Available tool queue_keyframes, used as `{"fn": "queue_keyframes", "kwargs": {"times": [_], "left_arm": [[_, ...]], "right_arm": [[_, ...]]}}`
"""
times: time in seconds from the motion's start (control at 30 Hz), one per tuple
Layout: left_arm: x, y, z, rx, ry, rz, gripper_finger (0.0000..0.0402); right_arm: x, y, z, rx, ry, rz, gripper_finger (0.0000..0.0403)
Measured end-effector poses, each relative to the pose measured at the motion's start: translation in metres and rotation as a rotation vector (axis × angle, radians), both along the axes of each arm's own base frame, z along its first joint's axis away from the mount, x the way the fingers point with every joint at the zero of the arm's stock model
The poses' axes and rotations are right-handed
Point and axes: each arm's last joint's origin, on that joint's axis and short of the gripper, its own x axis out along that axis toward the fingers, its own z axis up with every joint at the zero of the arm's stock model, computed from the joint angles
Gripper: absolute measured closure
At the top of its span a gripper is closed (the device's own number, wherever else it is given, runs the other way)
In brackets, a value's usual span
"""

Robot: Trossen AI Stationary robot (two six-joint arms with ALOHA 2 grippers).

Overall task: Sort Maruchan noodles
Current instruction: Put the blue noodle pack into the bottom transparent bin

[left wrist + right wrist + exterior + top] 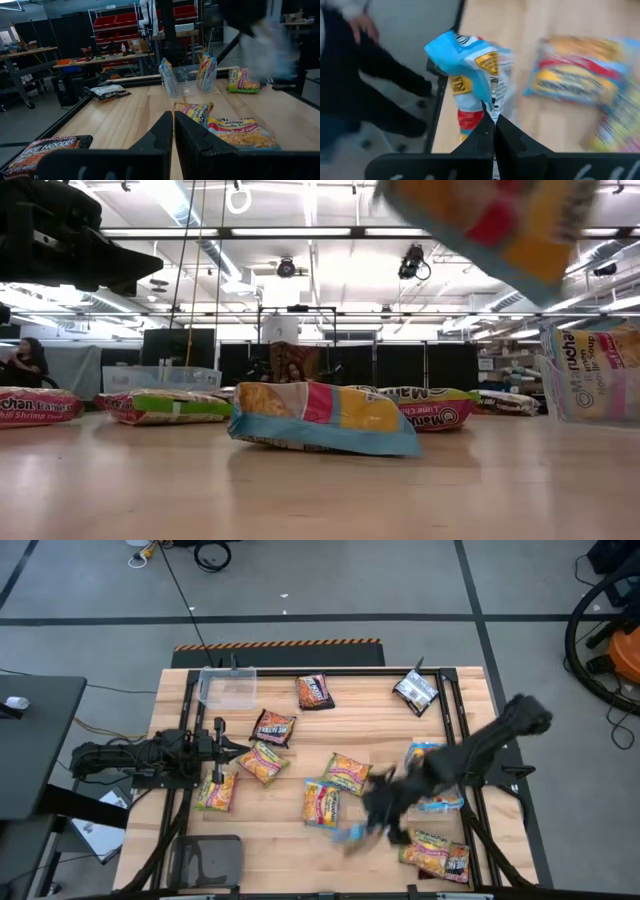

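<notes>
Maruchan packets lie flat and scattered on the wooden table (300,850): orange-yellow ones (262,762) (347,772) (321,802), dark brown ones (314,692) (275,727), a silver-black one (415,690). My right gripper (385,812) (494,122) is over the table's near middle, shut on a light blue packet (470,75) (490,220) (350,833). My left gripper (225,745) (173,125) waits shut at the table's left, touching nothing, with orange-yellow packets (240,131) ahead of it. My right gripper pinches the light blue packet between its two fingers at one crinkled edge (492,107). The rest of the packet stands out beyond the fingertips. The low view shows it lifted clear of the table, tilted.
A clear bin (228,687) sits at the far left. Another clear bin (187,82) on the right side has blue packets (428,755) standing in it. Another orange-yellow packet lies at the near right corner. Black rails (455,710) run along the table's sides.
</notes>
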Motion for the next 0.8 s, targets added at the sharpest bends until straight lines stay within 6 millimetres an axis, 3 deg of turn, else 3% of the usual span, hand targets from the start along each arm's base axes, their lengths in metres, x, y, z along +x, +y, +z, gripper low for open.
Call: {"fn": "queue_keyframes", "kwargs": {"times": [0.1, 0.2, 0.43, 0.57, 0.8], "left_arm": [[0.0, 0.0, 0.0, 0.0, 0.0, 0.0, 0.0377], [0.0, 0.0, 0.0, 0.0, 0.0, 0.0, 0.0377], [0.0, 0.0, 0.0, 0.0, 0.0, 0.0, 0.0377], [0.0, 0.0, 0.0, 0.0, 0.0, 0.0, 0.0377], [0.0, 0.0, 0.0, 0.0, 0.0, 0.0, 0.0377]], "right_arm": [[-0.027, -0.034, 0.024, 0.056, 0.073, -0.091, 0.0398], [-0.059, -0.06, 0.033, 0.013, 0.189, -0.152, 0.0398], [-0.119, -0.093, 0.038, -0.112, 0.414, -0.164, 0.0398], [-0.135, -0.1, 0.027, -0.114, 0.419, -0.136, 0.0398], [-0.148, -0.102, -0.025, -0.063, 0.469, -0.06, 0.0397]]}}
